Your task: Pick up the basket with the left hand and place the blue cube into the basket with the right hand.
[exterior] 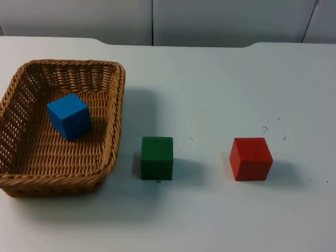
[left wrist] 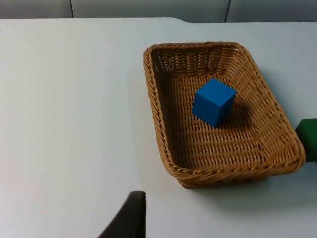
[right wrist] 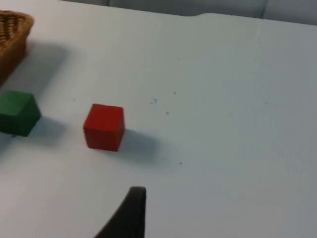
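1. The white counter (exterior: 220, 79) runs back to a grey partition wall (exterior: 210, 21).
2. A wicker basket (exterior: 113, 126) stands on its left part.
3. A green cube (exterior: 157, 157) sits just beside the basket's right wall.
4. A red cube (exterior: 251, 158) sits further right, apart from the green cube.

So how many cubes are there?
3: a blue cube in the basket, a green cube beside the basket on the table, a red cube further right.
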